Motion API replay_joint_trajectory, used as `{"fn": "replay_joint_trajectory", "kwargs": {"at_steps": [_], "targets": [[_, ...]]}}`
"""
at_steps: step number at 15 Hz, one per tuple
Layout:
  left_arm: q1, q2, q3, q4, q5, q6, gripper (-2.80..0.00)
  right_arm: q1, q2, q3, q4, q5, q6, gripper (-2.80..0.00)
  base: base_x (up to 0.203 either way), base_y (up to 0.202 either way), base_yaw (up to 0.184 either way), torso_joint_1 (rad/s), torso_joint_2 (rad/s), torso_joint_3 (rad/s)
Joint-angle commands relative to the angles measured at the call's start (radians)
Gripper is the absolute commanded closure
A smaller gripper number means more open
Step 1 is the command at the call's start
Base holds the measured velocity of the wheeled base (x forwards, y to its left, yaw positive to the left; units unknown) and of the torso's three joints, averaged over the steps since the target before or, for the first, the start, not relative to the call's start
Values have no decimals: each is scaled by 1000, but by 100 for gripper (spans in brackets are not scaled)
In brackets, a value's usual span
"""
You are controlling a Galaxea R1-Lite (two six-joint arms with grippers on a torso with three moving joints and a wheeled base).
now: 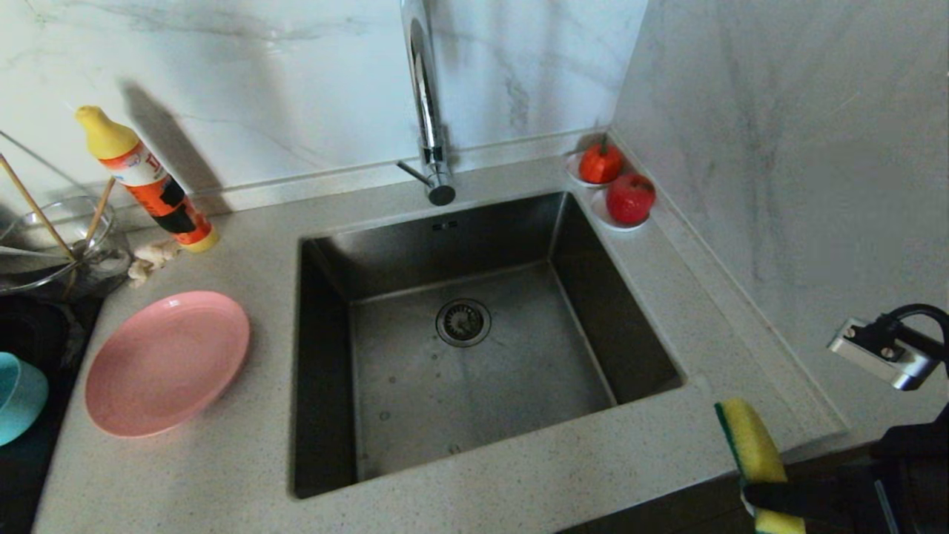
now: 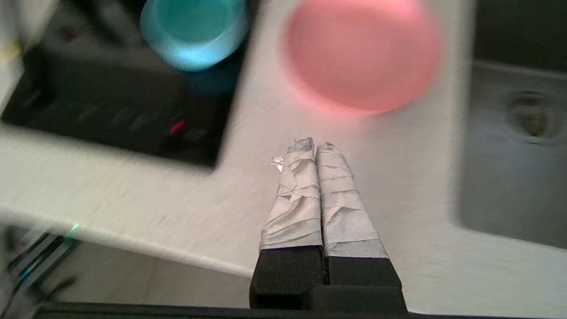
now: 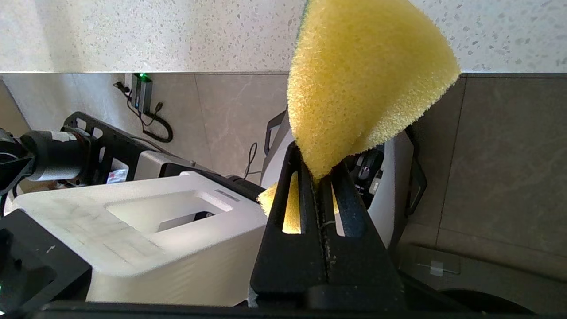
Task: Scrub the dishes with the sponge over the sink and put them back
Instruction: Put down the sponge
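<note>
Head view: we're seeing the right gripper (image 3: 325, 177) pinching the sponge (image 1: 752, 445) right of the sink (image 1: 474, 348); left wrist view: left gripper (image 2: 314, 148) pressed together, hanging near the pink plate (image 1: 167, 362).

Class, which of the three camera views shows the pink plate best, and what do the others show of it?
The head view: the pink plate lies whole and sharp on the counter left of the sink. The left wrist view shows it only as a blurred pink disc. The right wrist view does not show it.
</note>
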Motion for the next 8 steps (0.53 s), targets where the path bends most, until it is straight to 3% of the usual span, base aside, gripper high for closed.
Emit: {"fn": "replay_joint_trajectory", "kwargs": {"at_steps": [1, 4, 6, 8], "targets": [[12, -76, 93, 2, 44, -18, 0, 0, 1, 9, 0, 1, 3, 0, 0, 0, 0, 0, 0, 0], [46, -63, 69, 10, 24, -19, 0, 0, 3, 16, -2, 0, 3, 0, 0, 0, 0, 0, 0, 0], [106, -85, 135, 9, 20, -11, 0, 0, -18, 21, -2, 2, 4, 0, 0, 0, 0, 0, 0, 0], [117, -183, 224, 5, 5, 27, 0, 0, -36, 30, 0, 2, 3, 0, 0, 0, 0, 0, 0, 0]]}}
